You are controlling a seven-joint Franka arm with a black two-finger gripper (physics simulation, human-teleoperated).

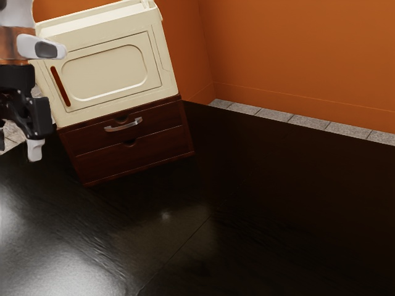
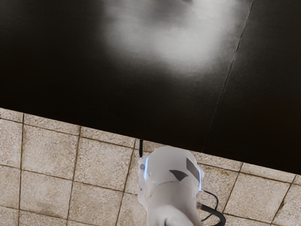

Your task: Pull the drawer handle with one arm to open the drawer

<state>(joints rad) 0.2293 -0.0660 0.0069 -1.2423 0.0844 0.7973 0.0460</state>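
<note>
Though empty, hand [image 1: 18,148] agape.

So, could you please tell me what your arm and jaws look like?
My arm is white and rounded, with dark grey angular patches, glowing light-blue strips and a black cable beside it; one section looks coppery-brown. The jaws are mostly black.

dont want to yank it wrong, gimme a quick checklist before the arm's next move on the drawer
1. Handle in plain sight: ok, on the upper drawer.
2. Upper drawer shut: ok.
3. Claw at the handle: not ok, apart from it, toward the exterior view's left.
4. Claw level with the handle: cannot tell.
5. Wrist camera facing the handle: not ok, it looks onto the table and arm base.
</note>
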